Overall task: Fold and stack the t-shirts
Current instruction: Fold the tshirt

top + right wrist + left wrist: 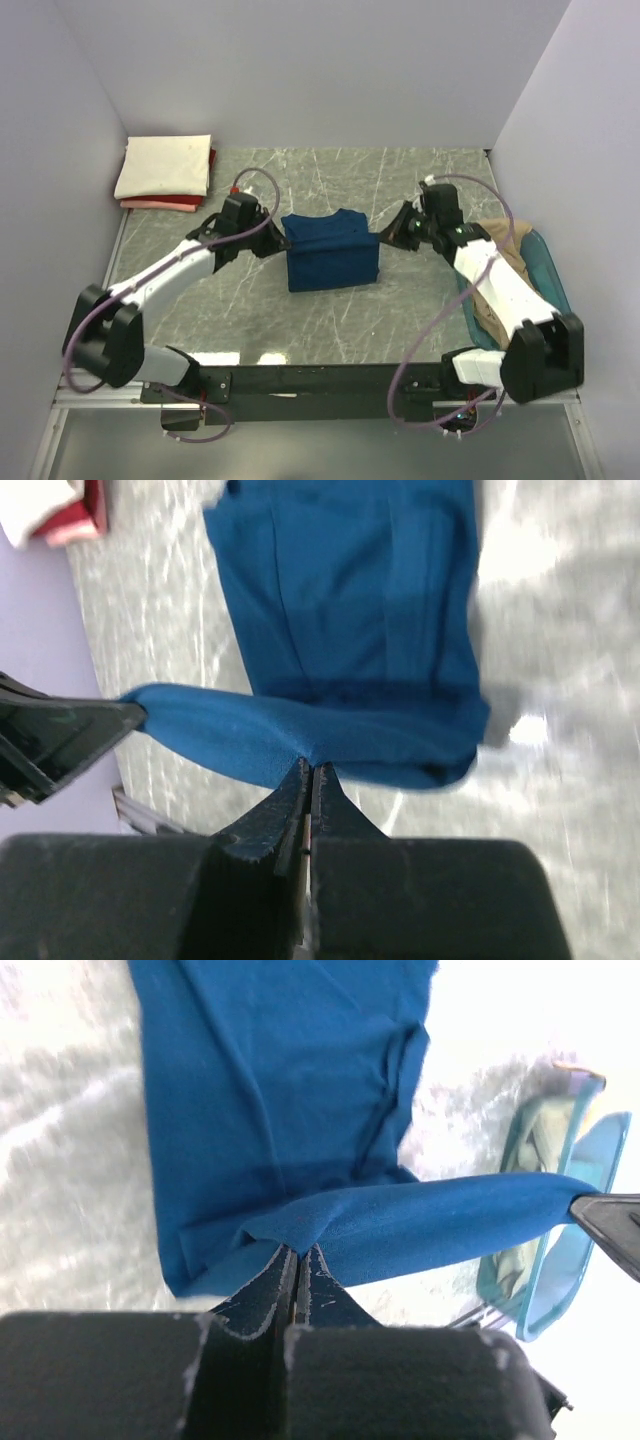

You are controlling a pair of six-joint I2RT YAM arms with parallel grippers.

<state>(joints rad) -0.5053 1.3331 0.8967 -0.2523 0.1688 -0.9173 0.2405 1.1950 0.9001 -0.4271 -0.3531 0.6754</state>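
Cloth is stretched between the two arms at the middle of the table (420, 310): a dark blue t-shirt (331, 253), partly folded into a rough rectangle, lies flat there with one band of its fabric lifted off the rest. The left gripper (298, 1260) has its jaws pressed together on the left end of that raised band, with the cloth pinched right at the fingertips. The right gripper (310, 775) is likewise fully closed on the band's right end, so the fold runs taut from one to the other above the flat part of the shirt. Seen from above, the grippers sit at opposite sides of the shirt, facing each other. In the far left corner of the table a folded cream t-shirt (163, 165) rests on top of a folded red t-shirt (170, 204). At the right edge, beside the right arm, a teal tub (545, 265) holds a crumpled tan t-shirt (505, 262).
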